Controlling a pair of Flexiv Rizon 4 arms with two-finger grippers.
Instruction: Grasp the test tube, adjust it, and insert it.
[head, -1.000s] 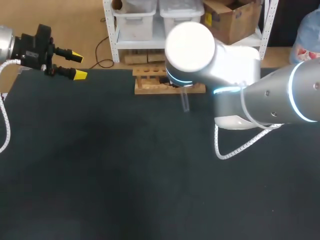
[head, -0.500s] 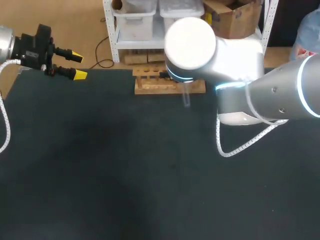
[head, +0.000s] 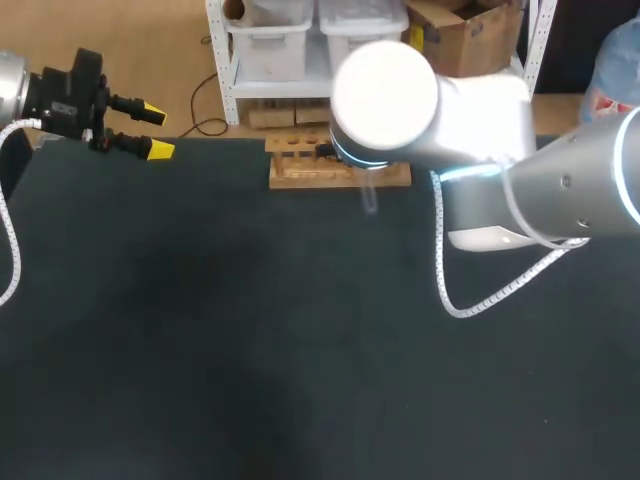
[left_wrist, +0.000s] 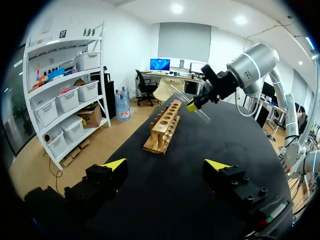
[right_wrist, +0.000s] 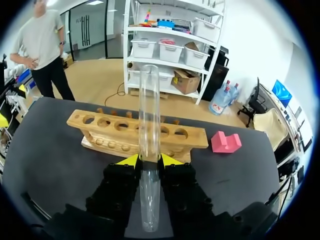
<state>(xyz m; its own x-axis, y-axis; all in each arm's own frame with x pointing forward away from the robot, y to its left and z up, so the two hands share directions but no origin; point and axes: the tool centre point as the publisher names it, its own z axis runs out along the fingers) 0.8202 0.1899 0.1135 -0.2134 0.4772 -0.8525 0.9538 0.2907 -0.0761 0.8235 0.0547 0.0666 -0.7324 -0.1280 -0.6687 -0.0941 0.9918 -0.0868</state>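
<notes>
Holding the clear test tube (right_wrist: 148, 115) between its yellow tips, the right gripper (right_wrist: 149, 160) has its jaws closed on the glass from both sides. The tube is tilted in the air just on the near side of the wooden rack (right_wrist: 192, 137) at the far edge of the black table (head: 200, 330), and it seems not to touch the rack, though the arm hides much from above. At the far left corner the left gripper (head: 155, 129) has its jaws wide apart with nothing between them, and a pink block (right_wrist: 226, 142) lies beside the rack's right end.
</notes>
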